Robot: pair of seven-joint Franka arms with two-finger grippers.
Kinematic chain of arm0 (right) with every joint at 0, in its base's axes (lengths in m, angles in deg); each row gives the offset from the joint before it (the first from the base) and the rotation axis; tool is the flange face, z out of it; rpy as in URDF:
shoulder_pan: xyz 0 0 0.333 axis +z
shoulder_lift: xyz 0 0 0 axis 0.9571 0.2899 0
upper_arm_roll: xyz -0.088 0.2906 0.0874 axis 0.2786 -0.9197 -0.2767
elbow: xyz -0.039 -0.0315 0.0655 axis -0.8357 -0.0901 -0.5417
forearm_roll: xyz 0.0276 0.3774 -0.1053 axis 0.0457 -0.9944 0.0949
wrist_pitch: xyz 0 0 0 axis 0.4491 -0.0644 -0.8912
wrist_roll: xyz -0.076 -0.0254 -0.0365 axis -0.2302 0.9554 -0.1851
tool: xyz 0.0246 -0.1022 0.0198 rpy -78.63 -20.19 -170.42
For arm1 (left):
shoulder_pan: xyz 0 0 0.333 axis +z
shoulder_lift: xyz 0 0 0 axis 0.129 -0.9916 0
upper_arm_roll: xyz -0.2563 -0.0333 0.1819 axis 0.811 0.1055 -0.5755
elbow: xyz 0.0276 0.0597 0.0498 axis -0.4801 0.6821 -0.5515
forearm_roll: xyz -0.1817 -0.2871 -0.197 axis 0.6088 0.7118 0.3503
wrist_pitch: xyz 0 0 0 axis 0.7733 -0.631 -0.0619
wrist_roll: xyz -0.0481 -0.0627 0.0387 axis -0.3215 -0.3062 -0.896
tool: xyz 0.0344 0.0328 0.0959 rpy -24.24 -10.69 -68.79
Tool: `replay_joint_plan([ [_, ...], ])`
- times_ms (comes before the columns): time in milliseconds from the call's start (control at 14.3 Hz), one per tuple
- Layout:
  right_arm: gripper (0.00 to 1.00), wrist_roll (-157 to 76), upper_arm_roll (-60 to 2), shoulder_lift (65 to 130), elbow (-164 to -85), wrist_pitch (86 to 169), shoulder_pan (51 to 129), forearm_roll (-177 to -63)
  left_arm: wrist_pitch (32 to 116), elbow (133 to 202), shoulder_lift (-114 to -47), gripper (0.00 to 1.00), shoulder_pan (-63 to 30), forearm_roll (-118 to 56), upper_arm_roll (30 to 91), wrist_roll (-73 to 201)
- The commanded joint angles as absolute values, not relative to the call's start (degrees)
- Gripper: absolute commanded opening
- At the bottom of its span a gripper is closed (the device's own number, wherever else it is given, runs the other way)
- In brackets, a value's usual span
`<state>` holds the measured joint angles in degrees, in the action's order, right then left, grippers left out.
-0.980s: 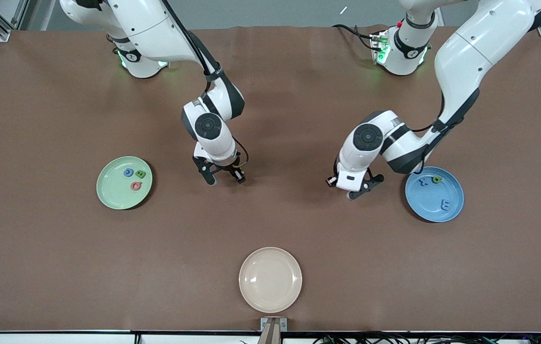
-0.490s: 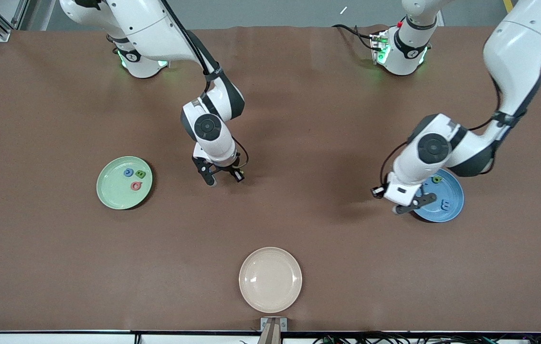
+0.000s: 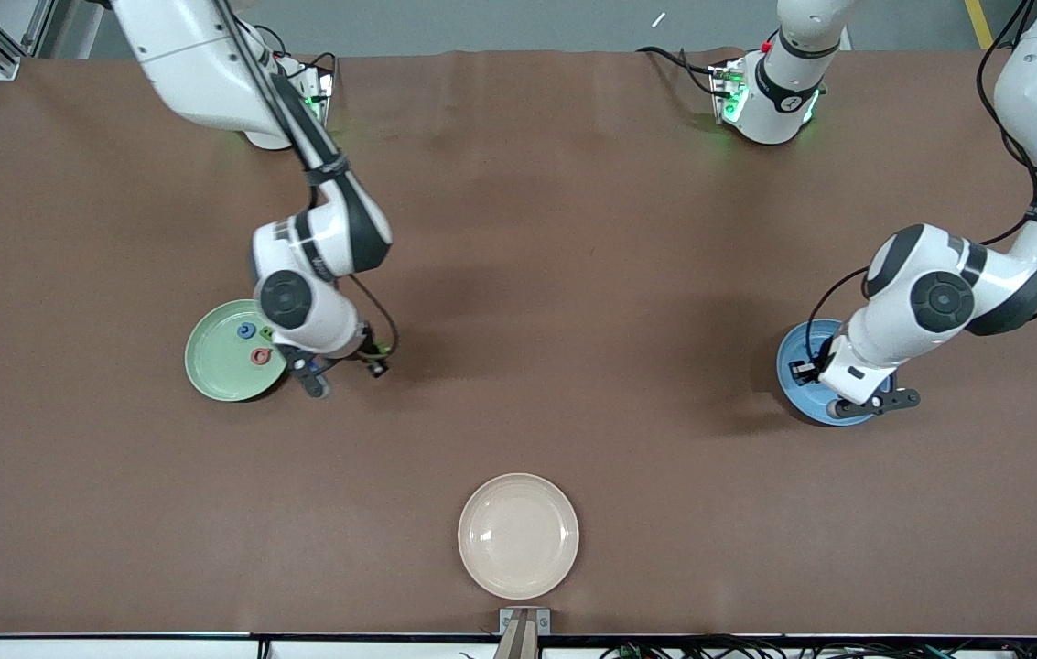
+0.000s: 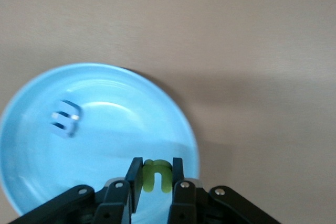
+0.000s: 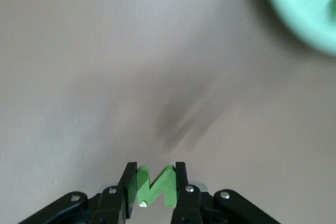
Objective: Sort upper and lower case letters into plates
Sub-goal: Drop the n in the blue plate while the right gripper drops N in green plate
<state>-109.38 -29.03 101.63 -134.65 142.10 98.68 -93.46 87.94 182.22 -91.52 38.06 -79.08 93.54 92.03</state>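
Landmark: the cream plate [image 3: 518, 535], bare, at the table edge nearest the front camera; every place below is given from it.
Green plate [image 3: 216, 366]: farther from the front camera than the cream plate, toward the right arm's end of the table; it holds a blue letter [image 3: 246, 330], a red letter [image 3: 260, 356] and a dark green letter [image 3: 268, 332] half hidden under the arm.
Right gripper [image 3: 317, 380]: over the table just beside the green plate's rim, on the side facing the cream plate; its fingers are clamped on a green zigzag letter [image 5: 154, 184].
Left gripper [image 3: 861, 403]: over the blue plate [image 3: 797, 384], which lies toward the left arm's end, farther from the camera than the cream plate; its fingers pinch a light green arch-shaped letter [image 4: 156, 175].
Step in hand: both arms look to be carrying a last letter each to a plate.
Next move: I judge the left only needs lowering and releasing, since it is already over the dish. The right must first get inside the green rim, then let go low so the piece does not bounce out.
Front view only: both plates together, the arms and the green plate's contents; the left held letter is hidden there, the right one all but a bit.
Wrist views only: the two gripped letters in full, and a pale blue letter [image 4: 65, 118] lying in the blue plate. The right wrist view shows only a blurred corner of the green plate.
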Motion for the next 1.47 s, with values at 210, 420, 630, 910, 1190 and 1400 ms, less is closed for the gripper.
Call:
replay_joint_plan([
  [210, 0.0, -90.7, -29.83, 95.73, -138.28, 135.66, 86.61, -91.42, 87.46, 180.87, -93.71, 0.17, 38.73, -83.36, 90.75, 82.27],
  [420, 0.0, -85.94, -29.92, 96.43, -140.05, 137.32, 81.6, -85.45, 87.64, 179.55, -95.99, 0.17, 38.64, -84.6, 90.66, 77.25],
  [630, 0.0, -82.25, -29.92, 96.52, -142.5, 140.66, 79.48, -84.91, 88.17, 179.03, -96.52, 0.17, 37.86, -85.47, 89.26, 76.9],
  [910, 0.0, -76.79, -29.92, 96.52, -146.45, 146.72, 76.32, -84.91, 88.17, 178.32, -98.02, 0.17, 37.24, -87.05, 88.99, 76.98],
  [1190, 0.01, -76.61, -29.92, 97.22, -147.08, 149.19, 76.14, -84.91, 88.69, 178.14, -98.28, 0.19, 37.15, -87.23, 88.28, 77.16],
  [1400, 0.01, -76.61, -29.92, 98.1, -148.22, 151.91, 76.14, -84.91, 88.61, 178.14, -97.67, 0.74, 37.32, -87.23, 88.37, 77.07],
])
